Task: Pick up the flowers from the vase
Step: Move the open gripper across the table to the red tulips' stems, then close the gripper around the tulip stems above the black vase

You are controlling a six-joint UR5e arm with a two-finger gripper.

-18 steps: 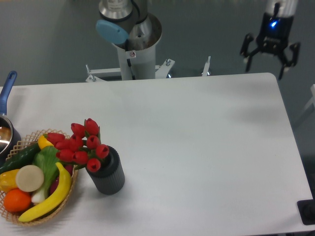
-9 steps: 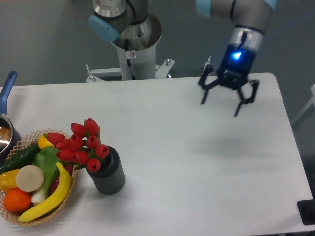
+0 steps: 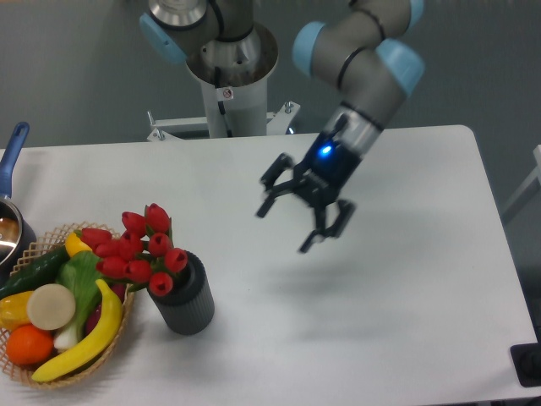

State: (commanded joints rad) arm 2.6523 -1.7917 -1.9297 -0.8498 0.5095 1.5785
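The arm's claw (image 3: 297,222) is hanging wide open above the white table (image 3: 406,279), well apart from the red flowers (image 3: 142,248) leaning out of the dark vase (image 3: 188,298), so it should be coming down gently around the stems.

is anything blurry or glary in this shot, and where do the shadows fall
Fixed camera view: the end effector looks slightly soft, with a blue light glowing on its wrist; the flowers, vase and basket are sharp. A faint shadow lies on the table below and right of the end effector. The lighting is even, with no strong glare on the tabletop.
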